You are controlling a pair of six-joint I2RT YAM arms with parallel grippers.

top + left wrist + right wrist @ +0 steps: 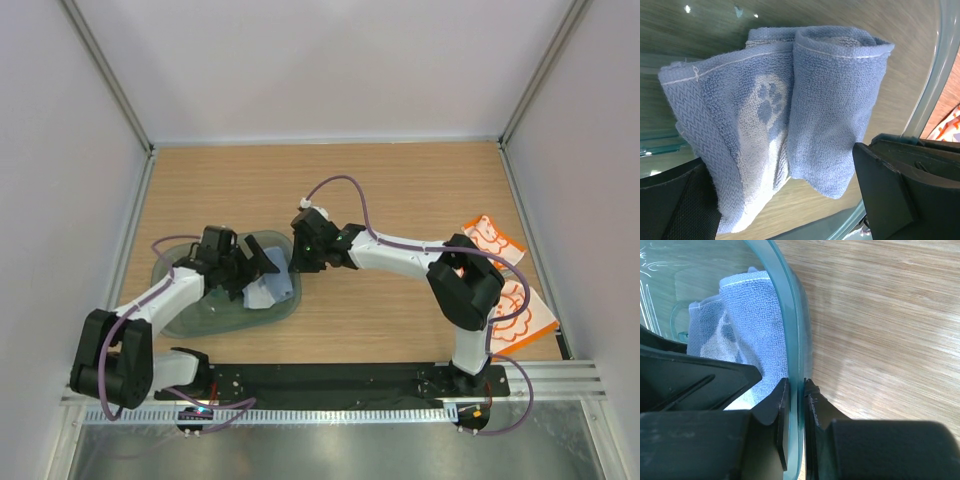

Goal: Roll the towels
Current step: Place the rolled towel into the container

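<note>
**A:** While the right gripper [796, 395] is pinching the rim of the tray [220, 318] with its jaws closed down on the plastic, the biggest risk is sitting with the tray itself. Any pull or lift from that arm is going to be dragging or tipping it across the table [400, 190], and the contents are going with it.

**B:** And the blue towel [790, 100]? It is looking only loosely rolled.

**A:** That is worrying me next. It is lying in the right part of the tray, at lower centre of the overhead frame, rolled or folded with a paw print showing, and nothing is binding it. The left gripper [785, 197] is hanging over it with its jaws spread wide, one on each side of the towel's near end. As far as I am judging it is gripping nothing, but the fingertips are sitting close to the towel, so I cannot tell whether they are brushing the cloth. If they are closing off-centre or snagging a loose edge, the roll is likely to be coming undone.

**B:** What is the tray holding, then?

**A:** Only that blue towel, from what is showing. The two orange-and-white towels [495, 238] are lying flat on the table at the right edge of the overhead frame, well apart from the tray. One is partly hidden under the right arm, and neither is rolled yet.
</note>
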